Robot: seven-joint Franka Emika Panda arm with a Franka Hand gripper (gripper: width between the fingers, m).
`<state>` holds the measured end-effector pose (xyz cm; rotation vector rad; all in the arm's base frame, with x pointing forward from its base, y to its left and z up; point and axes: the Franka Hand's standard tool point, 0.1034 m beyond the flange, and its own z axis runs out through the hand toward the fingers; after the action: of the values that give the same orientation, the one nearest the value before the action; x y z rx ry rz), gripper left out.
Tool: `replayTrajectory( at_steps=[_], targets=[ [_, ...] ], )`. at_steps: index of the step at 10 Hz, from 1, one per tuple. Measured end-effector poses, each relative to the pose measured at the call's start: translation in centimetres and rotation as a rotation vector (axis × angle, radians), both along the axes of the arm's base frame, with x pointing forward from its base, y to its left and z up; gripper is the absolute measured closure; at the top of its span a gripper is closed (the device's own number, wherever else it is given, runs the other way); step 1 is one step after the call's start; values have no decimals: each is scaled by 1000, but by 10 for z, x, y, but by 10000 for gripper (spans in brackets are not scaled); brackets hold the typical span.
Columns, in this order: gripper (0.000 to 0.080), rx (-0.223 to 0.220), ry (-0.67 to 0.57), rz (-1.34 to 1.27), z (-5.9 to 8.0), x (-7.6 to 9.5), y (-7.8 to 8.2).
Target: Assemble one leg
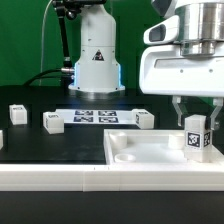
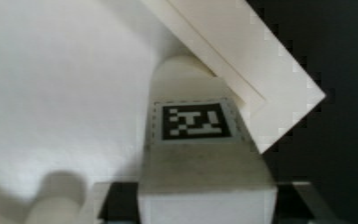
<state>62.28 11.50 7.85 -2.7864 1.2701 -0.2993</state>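
Note:
My gripper (image 1: pixel 196 128) is shut on a leg (image 1: pixel 195 136), a small white squarish post with a black-and-white tag on its face. I hold it upright over the right part of the wide white panel (image 1: pixel 140 150) at the front of the table. In the wrist view the leg (image 2: pixel 197 140) fills the middle, with dark fingers (image 2: pixel 119 200) on both of its sides, and the panel (image 2: pixel 51 90) lies behind it with its edge running diagonally. Three more legs lie on the black table: one (image 1: pixel 52 121), one (image 1: pixel 143 119) and one (image 1: pixel 17 114).
The marker board (image 1: pixel 96 117) lies flat at the middle of the table. The robot's white base (image 1: pixel 95 60) stands behind it. A white wall (image 1: pixel 60 178) runs along the front edge. A white part (image 1: pixel 2 140) shows at the exterior view's left edge.

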Motion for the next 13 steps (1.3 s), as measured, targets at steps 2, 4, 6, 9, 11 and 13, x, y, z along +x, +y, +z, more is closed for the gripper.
replayTrajectory(
  at_steps=[2,4,6,9,11,13],
  targets=[
    [505,48,7,-208,0,-2,0],
    [504,111,13,-400,0,-2,0],
    [501,134,14,-500,-1,-2,1],
    [372,154,15,-569,-1,-3,2],
    [241,138,15,-490,-2,-2,1],
    [155,83,15,-263,-3,-3,1]
  ],
)
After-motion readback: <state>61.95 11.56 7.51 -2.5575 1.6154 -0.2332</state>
